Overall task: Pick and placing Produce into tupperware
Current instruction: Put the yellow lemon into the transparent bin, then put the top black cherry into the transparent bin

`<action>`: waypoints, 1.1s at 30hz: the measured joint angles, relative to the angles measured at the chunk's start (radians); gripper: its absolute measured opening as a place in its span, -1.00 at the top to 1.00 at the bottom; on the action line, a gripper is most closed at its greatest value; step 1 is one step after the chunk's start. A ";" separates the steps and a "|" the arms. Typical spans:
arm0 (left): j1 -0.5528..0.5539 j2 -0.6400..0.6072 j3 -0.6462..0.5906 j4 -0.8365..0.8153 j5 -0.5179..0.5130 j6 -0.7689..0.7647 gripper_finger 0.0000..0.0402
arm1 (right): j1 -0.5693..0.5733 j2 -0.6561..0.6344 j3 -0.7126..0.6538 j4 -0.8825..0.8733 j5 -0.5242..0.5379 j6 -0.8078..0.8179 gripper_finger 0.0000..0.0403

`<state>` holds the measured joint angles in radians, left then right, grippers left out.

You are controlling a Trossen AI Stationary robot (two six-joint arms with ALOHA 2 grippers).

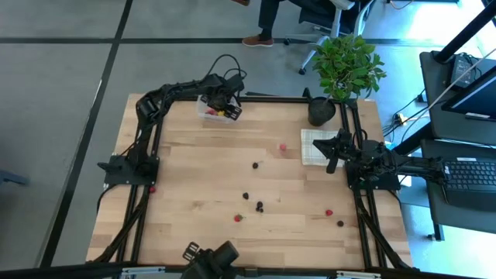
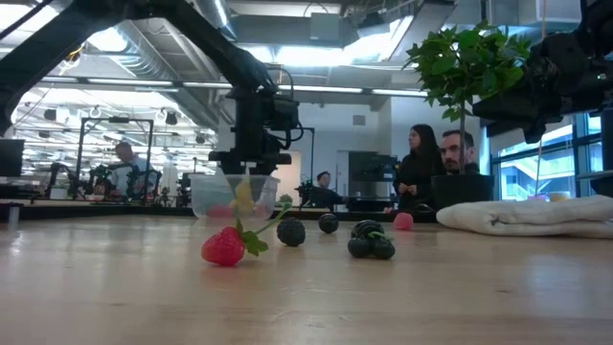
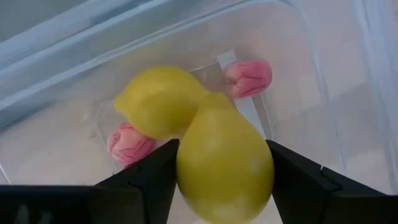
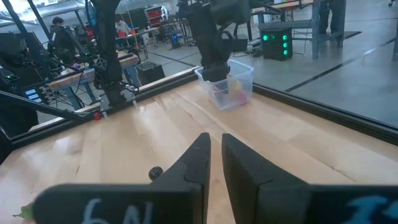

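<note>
We saw the left gripper (image 3: 224, 180), fingers apparently gripping a lemon (image 3: 225, 158) above the tupperware (image 1: 218, 111); it could bounce out.

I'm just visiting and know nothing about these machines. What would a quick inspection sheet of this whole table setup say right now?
Surface: wooden table, pale planks.
Job's things: clear tub at the far edge, holding a lemon piece and two pink berries; red and dark berries lie loose across the table.
Clutter: white checked cloth and a black plant pot at the far right.
Grippers: left gripper over the tub, a second lemon piece between its fingers; right gripper shut, empty, above the cloth.
Cables: black cable looping behind the left arm.
Surroundings: people beyond the table, desk with keyboard at right.
</note>
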<state>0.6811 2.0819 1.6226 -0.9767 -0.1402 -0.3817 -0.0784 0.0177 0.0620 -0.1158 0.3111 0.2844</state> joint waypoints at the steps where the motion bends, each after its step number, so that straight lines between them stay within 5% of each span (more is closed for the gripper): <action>1: 0.000 0.000 0.000 0.000 0.000 0.000 -0.11 | 0.000 0.000 0.000 0.000 0.000 0.000 0.78; 11: 0.003 -0.017 0.000 -0.003 0.000 0.106 -0.11 | 0.000 0.000 0.000 0.000 0.000 0.000 0.78; 22: -0.006 -0.281 0.000 -0.026 0.000 0.178 -0.10 | 0.000 0.000 0.000 0.000 0.001 -0.004 0.78; 33: -0.204 -0.429 0.000 0.102 0.132 0.435 -0.11 | 0.000 0.000 0.000 0.024 0.010 -0.032 0.78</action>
<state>0.4768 1.6527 1.6230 -0.8752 -0.0078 0.0538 -0.0783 0.0177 0.0624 -0.0921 0.3207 0.2526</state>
